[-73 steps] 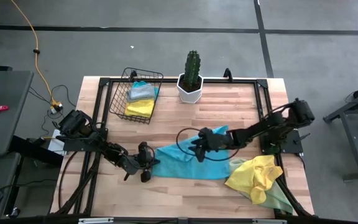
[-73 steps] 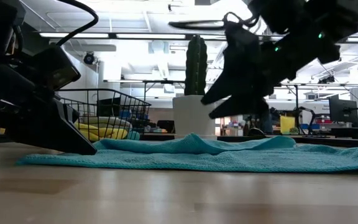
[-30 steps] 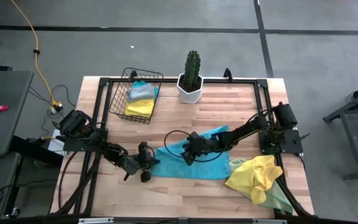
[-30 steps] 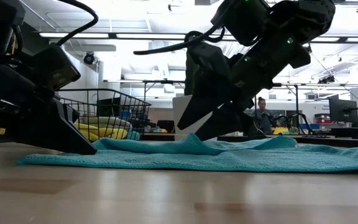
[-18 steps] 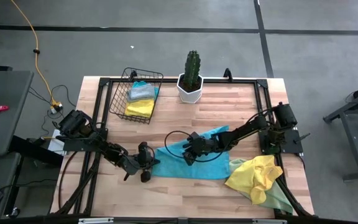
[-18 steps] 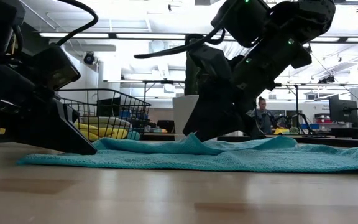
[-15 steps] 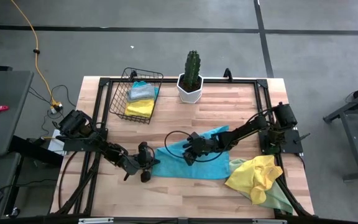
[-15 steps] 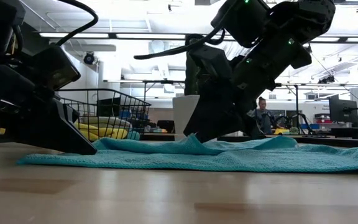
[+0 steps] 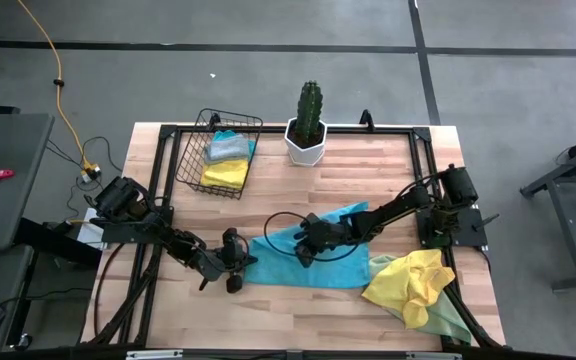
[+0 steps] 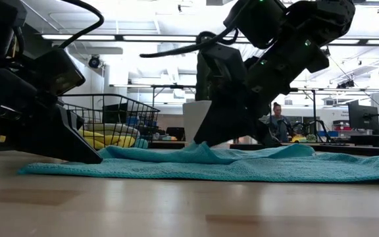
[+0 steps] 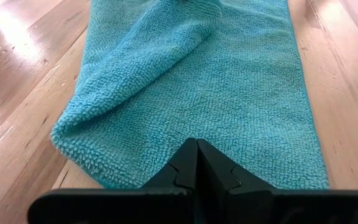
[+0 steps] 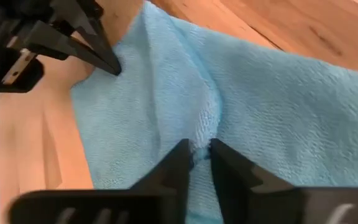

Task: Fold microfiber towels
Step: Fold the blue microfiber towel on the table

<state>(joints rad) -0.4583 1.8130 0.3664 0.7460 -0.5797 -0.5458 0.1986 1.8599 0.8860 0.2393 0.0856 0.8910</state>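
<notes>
Turquoise towel point(image 9: 303, 262) lies spread across the middle of the wooden bench point(image 9: 298, 175), running from the left gripper point(image 9: 236, 262) toward the right side, where a crumpled yellow towel point(image 9: 413, 280) sits heaped on a pale green towel point(image 9: 450, 320) near the bench's front right corner. The left gripper rests at the turquoise towel's left edge with its fingers point(image 11: 194, 165) pressed together, their tips lying on the edge of the cloth. The right gripper point(image 9: 304, 252) reaches in from the right and is down on the towel's middle, its fingers point(image 12: 225, 165) drawn close with a raised ridge of the turquoise fabric pinched between them; the low view shows the cloth peaked up under this gripper point(image 10: 206, 141). At the bench's back left stands a wire basket point(image 9: 200, 165) that holds folded towels, a yellow one point(image 9: 225, 174) nearer the front and a grey one point(image 9: 227, 148) over a bit of blue behind it. Just right of the basket a cactus point(image 9: 310, 110) stands in a white pot point(image 9: 304, 148). In the low view a person point(image 10: 278, 122) is seen far off in the room behind.
</notes>
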